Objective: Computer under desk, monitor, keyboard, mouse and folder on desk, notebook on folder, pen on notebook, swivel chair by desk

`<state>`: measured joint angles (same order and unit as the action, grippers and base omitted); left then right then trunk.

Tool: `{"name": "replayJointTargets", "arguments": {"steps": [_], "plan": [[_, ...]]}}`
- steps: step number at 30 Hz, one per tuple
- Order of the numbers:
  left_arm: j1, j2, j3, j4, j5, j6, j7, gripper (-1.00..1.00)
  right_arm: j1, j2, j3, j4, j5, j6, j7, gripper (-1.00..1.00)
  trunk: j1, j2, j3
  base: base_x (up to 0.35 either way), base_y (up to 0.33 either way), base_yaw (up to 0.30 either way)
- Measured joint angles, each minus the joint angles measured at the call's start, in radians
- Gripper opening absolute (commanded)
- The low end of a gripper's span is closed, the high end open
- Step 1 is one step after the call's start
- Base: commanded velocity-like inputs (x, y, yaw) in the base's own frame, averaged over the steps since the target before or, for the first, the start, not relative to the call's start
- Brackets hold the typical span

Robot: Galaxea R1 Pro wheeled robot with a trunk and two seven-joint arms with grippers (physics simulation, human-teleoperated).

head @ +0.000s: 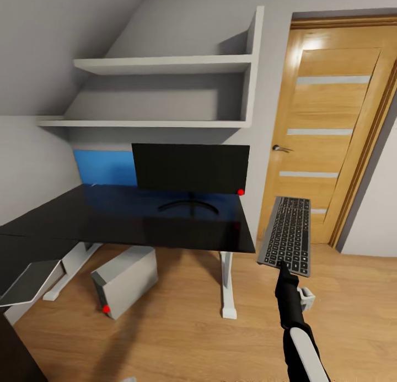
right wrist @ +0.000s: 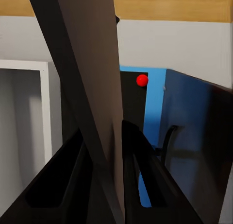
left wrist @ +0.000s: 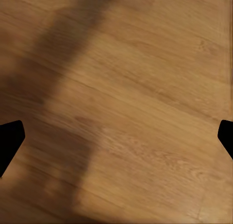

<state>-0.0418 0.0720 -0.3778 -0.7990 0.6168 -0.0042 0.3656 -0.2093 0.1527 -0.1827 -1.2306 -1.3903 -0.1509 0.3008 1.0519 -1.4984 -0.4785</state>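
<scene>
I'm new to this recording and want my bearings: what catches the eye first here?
The keyboard, held up in the air by the right gripper just off the desk's right end, in front of the wooden door. Next, the black monitor standing on the desk, and the computer on the floor beneath it.

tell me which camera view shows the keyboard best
The head view: the keyboard shows whole, keys facing the camera, held at its near edge by the right hand, off the desk's right end. The right wrist view shows just its edge, a dark slab between the fingers.
</scene>
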Motion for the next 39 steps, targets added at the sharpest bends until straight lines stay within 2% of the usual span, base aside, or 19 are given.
{"name": "replayJointTargets", "arguments": {"steps": [4, 11, 25, 39], "plan": [[0.001, 0.0, 0.0, 0.0, 0.0, 0.0, 0.0, 1.0, 0.0, 0.0, -0.001, 0.0, 0.0, 0.0, -0.001, -1.0, 0.0, 0.0, 0.0, 0.0, 0.045, -0.256], [0.0, 0.0, -0.001, 0.0, 0.0, 0.0, 0.0, 1.0, 0.0, 0.0, -0.001, 0.001, 0.0, 0.0, 0.0, -1.0, 0.0, 0.0, 0.0, 0.0, 0.286, -0.236], [0.0, 0.0, 0.0, 0.0, 0.0, 0.0, -0.001, 1.0, 0.0, 0.0, 0.0, 0.003, 0.0, 0.005, 0.001, -1.0, 0.0, 0.0, 0.0, 0.0, 0.319, -0.025], [0.0, 0.0, -0.001, 0.001, 0.002, 0.001, -0.002, 1.0, 0.0, -0.001, 0.002, 0.004, 0.004, 0.009, 0.004, -1.0, 0.0, 0.0, 0.0, 0.0, 0.038, 0.0]]}}
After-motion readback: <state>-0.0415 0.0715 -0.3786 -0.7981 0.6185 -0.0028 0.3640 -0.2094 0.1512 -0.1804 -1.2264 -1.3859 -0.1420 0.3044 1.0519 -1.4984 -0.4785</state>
